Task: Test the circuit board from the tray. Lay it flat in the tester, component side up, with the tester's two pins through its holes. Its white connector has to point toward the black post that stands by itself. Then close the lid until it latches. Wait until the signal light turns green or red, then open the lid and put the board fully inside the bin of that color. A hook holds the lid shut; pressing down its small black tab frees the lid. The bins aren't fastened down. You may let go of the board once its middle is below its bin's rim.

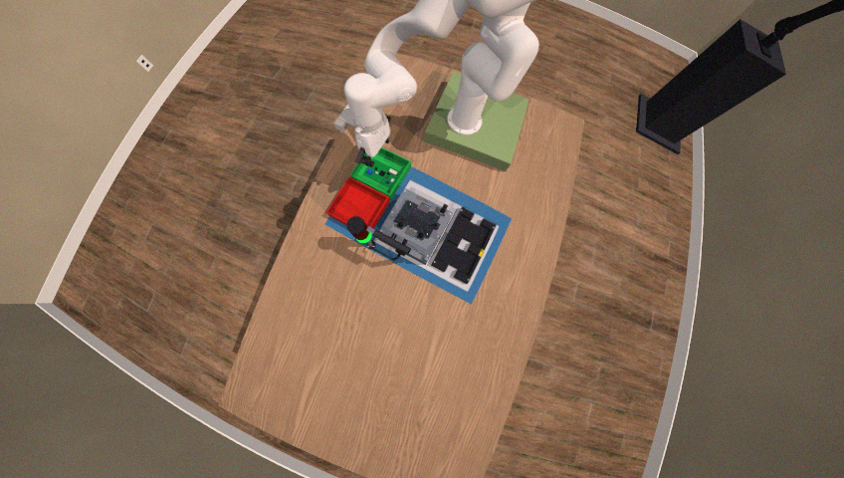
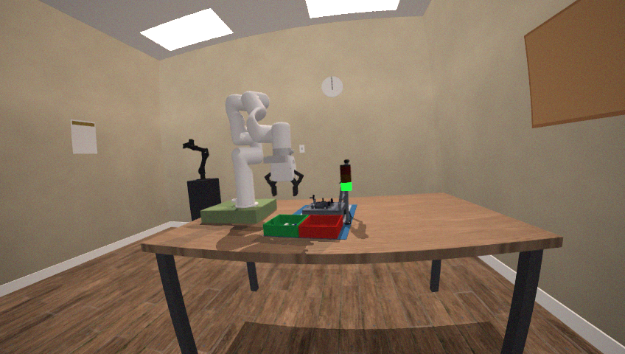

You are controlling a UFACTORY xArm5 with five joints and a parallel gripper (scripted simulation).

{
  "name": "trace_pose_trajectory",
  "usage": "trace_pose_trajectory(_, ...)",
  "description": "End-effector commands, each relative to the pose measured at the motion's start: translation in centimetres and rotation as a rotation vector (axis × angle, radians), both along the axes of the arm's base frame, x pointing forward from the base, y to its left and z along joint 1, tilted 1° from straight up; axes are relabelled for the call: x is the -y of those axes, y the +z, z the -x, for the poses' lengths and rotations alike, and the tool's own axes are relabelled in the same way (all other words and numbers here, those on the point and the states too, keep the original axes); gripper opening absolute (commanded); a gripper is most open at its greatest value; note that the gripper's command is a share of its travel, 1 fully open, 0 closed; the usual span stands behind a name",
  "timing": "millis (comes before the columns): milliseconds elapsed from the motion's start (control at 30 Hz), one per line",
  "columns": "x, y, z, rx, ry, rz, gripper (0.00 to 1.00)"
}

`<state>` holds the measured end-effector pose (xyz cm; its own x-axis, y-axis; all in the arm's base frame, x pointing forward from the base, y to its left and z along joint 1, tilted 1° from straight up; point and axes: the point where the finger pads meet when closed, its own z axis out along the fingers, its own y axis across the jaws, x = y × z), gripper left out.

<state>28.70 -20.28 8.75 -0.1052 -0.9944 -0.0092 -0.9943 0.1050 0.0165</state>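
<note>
The circuit board (image 1: 381, 172) lies inside the green bin (image 1: 384, 162), below its rim; in the side view only a pale bit of the board shows in the green bin (image 2: 284, 225). My gripper (image 2: 284, 186) (image 1: 366, 156) is open and empty, well above the green bin; from above it hangs over the bin's far left corner. The signal light (image 2: 346, 186) glows green on its post (image 1: 358, 230). The tester (image 1: 416, 220) stands with its lid (image 1: 466, 241) swung open to the right.
The red bin (image 1: 357, 203) (image 2: 320, 225) sits empty beside the green one, on the blue mat (image 1: 468, 290). The arm's green base block (image 1: 478, 127) stands behind the bins. A black stand (image 2: 203, 195) stands beyond the table.
</note>
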Motion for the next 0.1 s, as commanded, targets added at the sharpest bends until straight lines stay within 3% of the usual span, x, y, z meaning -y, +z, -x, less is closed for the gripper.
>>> trace_pose_trajectory(0,0.08,0.17,-0.11,0.003,0.0,0.002,1.0)
trace_pose_trajectory(67,0.08,0.17,-0.11,0.003,0.0,0.002,1.0)
